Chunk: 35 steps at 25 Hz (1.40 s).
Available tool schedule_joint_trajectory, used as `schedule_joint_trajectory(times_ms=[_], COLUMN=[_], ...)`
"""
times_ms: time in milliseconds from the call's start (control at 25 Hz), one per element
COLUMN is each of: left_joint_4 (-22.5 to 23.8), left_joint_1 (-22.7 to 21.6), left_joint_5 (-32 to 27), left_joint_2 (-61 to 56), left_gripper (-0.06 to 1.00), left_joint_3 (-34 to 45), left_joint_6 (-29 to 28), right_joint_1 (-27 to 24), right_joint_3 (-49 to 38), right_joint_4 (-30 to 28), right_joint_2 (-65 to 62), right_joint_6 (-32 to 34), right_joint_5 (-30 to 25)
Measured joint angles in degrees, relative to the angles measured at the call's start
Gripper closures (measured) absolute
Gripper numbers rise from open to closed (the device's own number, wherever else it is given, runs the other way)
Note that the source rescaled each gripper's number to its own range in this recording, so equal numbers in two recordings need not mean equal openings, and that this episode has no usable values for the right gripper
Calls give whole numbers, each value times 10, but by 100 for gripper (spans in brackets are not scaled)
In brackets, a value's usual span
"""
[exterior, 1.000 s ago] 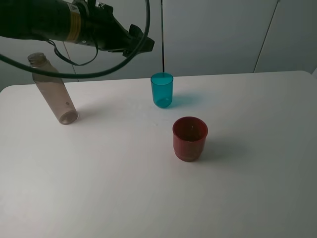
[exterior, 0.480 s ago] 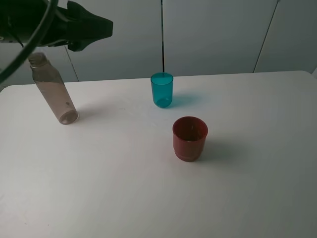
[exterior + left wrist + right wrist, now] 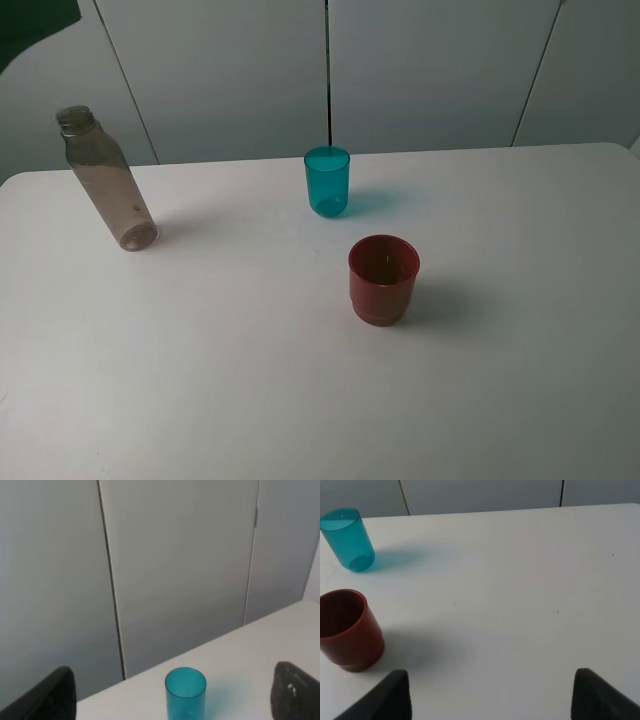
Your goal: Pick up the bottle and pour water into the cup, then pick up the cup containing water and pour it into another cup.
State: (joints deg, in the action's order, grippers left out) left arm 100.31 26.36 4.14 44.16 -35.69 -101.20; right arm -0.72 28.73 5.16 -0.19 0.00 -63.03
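Left wrist view: the left gripper (image 3: 172, 695) has its jaws spread wide, empty, with the teal cup (image 3: 185, 693) between them further off. The right gripper (image 3: 490, 697) is spread and empty too. On the table (image 3: 250, 380), the bottle (image 3: 105, 180) stands left, apart from the red cup (image 3: 383, 279).

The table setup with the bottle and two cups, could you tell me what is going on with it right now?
Nothing is being handled at the moment. The bottle stands alone at the left of the white table, the teal cup near the back middle, and the red cup just in front of it, all apart from each other. The left gripper is open and empty, looking at the teal cup from a distance. The right gripper is also open, holding nothing, with the red cup off to one side.
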Motion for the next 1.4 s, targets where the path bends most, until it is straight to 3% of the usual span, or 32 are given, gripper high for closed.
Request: schedule_joint_trajectory(times_ms=[400,480,560,800,920,1040,1200,1400], left_joint_4=[0,-12,-87,-489,-655,-789,-875,-907], left_joint_1=[0,0,0,0,0,0,0,0], left_joint_5=[-11,-12,-12,-23,-71,-155,-324,-506], left_joint_2=[-20,-20,-20,-56,-99,-158,-256,-370], left_gripper=[-3,-3,-3,-4,-4,-5,-5,-5], left_joint_3=[2,2,5,8,8,8,8,8], left_joint_6=[-1,29,125,579,761,898,967,986], right_joint_1=[0,0,0,0,0,0,0,0], right_joint_3=[0,0,0,0,0,0,0,0], right_joint_4=[0,0,0,0,0,0,0,0], right_joint_2=[0,0,0,0,0,0,0,0], right_joint_6=[0,0,0,-3,-3,0,0,0], right_joint_5=[0,0,0,0,0,0,0,0])
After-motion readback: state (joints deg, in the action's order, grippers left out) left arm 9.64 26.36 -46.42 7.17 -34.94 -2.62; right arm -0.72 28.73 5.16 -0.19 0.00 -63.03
